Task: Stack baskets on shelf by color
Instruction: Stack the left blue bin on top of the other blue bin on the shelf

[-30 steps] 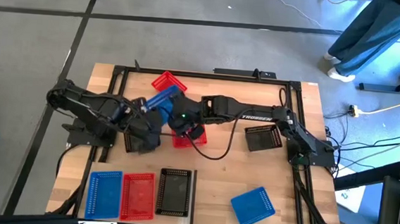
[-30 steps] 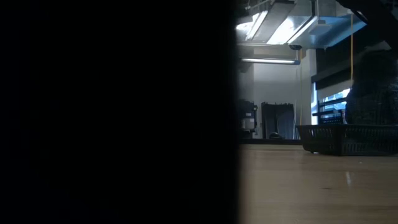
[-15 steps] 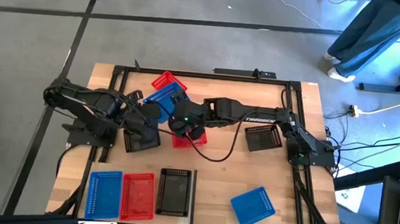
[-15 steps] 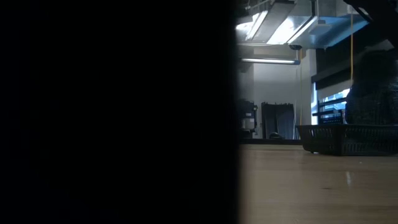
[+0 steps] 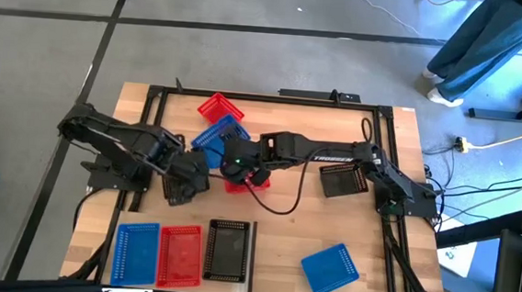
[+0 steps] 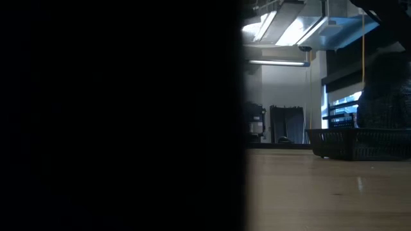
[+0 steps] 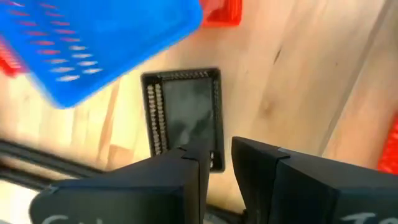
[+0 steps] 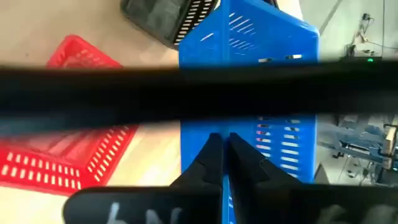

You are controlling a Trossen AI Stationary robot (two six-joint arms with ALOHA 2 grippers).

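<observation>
My right gripper (image 5: 233, 162) (image 8: 222, 149) is shut on a blue basket (image 5: 218, 134) (image 8: 249, 74), which it holds above the table's middle. My left gripper (image 5: 189, 172) (image 7: 216, 163) hangs just left of it over a black basket (image 5: 181, 187) (image 7: 184, 115); its fingers stand slightly apart with nothing between them. One red basket (image 5: 216, 105) lies behind the blue one and another (image 5: 240, 182) lies under my right gripper. Blue (image 5: 136, 252), red (image 5: 180, 254) and black (image 5: 228, 251) baskets stand in a row at the near edge. The shelf does not show apart from the tabletop. My right gripper pinches one wall of the blue basket (image 8: 225, 127) between its two shut fingers. The fingers slant down from the table's right side. The basket stands tilted beyond the fingertips, raised off the tabletop; its far part overlaps the red basket behind it in the high view.
A black basket (image 5: 343, 180) (image 6: 357, 142) rests on the table's right part and a loose blue basket (image 5: 331, 268) at the near right. A black cable (image 5: 281, 195) loops under the right arm. A person's legs (image 5: 485, 42) show beyond the far right corner. Something dark blocks the low view's left half.
My left gripper has sunk a little and tipped more steeply downward over the black basket. The blue basket has stayed about where it was in my right gripper's hold.
</observation>
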